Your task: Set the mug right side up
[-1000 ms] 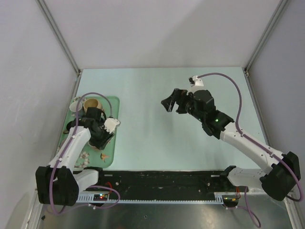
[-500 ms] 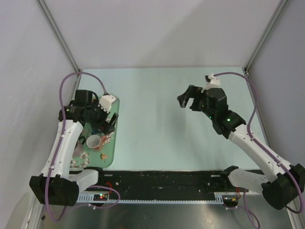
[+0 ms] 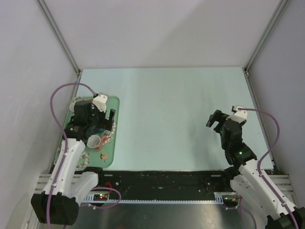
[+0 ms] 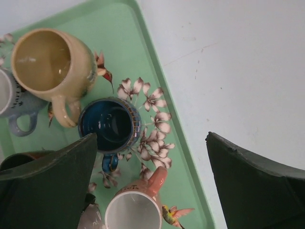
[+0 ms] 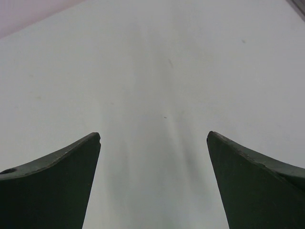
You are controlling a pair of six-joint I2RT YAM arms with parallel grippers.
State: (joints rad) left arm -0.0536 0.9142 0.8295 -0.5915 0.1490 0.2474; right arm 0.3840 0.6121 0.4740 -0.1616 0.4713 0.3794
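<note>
Table (image 3: pixel 167 109) under both tools, green tray (image 4: pixel 119 43) below L gripper (image 4: pixel 151 143), jaws spread wide & empty, same w/ R gripper (image 5: pixel 153 138), tan mug (image 4: pixel 52 67) mouth-up on tray, ahead-left of L gripper, blue mug (image 4: pixel 108 125) just beside it.

A dark blue mug (image 4: pixel 108 125), a grey-blue mug (image 4: pixel 14 102) and a pink mug (image 4: pixel 136 207) stand upright on a flowered green tray (image 4: pixel 112 26).

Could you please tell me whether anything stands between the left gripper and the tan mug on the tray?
Nothing visible does. The open left gripper hangs above the tray; the tan mug stands mouth up, uncovered. The dark blue mug and grey-blue mug crowd its handle.
</note>
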